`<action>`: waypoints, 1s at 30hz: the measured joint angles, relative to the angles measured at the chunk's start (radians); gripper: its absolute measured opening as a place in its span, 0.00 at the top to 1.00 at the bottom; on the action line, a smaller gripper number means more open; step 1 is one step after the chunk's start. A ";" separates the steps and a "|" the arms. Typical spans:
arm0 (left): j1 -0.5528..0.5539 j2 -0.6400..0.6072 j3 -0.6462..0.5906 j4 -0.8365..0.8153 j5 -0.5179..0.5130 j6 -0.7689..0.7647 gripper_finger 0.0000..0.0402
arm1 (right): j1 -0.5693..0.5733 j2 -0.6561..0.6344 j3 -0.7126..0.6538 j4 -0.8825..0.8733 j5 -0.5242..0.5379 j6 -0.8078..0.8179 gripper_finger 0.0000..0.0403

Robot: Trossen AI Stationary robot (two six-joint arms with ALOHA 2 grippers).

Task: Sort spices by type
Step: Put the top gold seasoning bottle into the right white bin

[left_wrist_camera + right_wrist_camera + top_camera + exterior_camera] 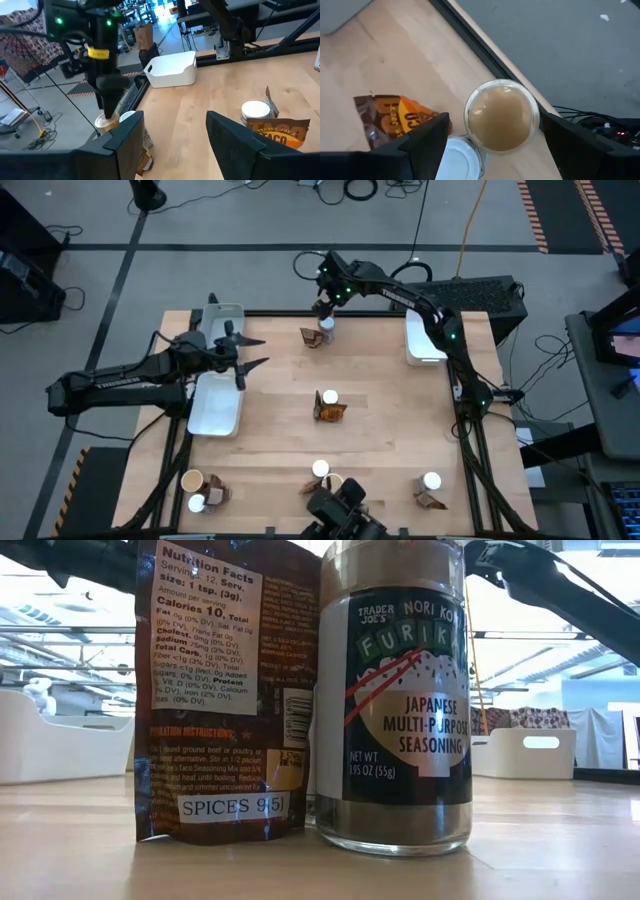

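Right gripper [492, 137] fingers spread wide, straddling tan-topped jar [501, 115] at worktop [380, 395] far edge. Left gripper [250, 352] fingers spread, empty.

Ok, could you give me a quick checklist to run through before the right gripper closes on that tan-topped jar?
1. Right gripper open: ok, one finger on each side of the tan-topped jar.
2. Jar centred between the fingers: ok, roughly.
3. Neighbours clear: not ok, the white-lidded jar sits tight against it, by one finger.
4. Fingers low enough to grip: not yet.
5. Left gripper out of the way: ok, open over the white tray at the table's left.
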 joint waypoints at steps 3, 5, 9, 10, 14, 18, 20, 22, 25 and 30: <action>0.000 0.001 0.000 -0.002 0.000 0.016 0.46 | 0.010 0.001 0.000 0.010 0.007 0.011 0.24; 0.000 0.001 0.000 -0.002 0.000 0.017 0.46 | 0.018 0.001 0.000 0.017 0.036 0.014 0.24; 0.000 0.001 0.000 -0.002 0.000 0.017 0.46 | 0.022 0.004 0.000 0.016 0.048 0.022 0.24; 0.000 0.001 0.000 -0.003 0.000 0.017 0.46 | 0.022 0.004 0.000 0.016 0.048 0.027 0.24; 0.000 0.001 0.000 -0.006 0.000 0.017 0.46 | 0.020 0.004 -0.001 0.019 0.061 0.029 0.24; 0.000 0.001 0.000 -0.007 0.000 0.017 0.46 | 0.020 0.007 -0.001 0.017 0.101 0.028 0.24; 0.000 0.001 0.000 -0.006 0.000 0.017 0.46 | 0.020 0.013 -0.001 0.018 0.100 0.028 0.24; 0.000 0.001 0.000 -0.006 0.000 0.017 0.46 | 0.021 0.016 -0.002 0.016 0.099 0.031 0.24; 0.000 0.001 0.000 -0.007 0.000 0.017 0.46 | 0.021 0.024 -0.002 0.022 0.094 0.033 0.24; 0.000 0.001 0.000 -0.012 0.000 0.017 0.46 | 0.022 0.059 -0.002 0.019 0.097 0.033 0.24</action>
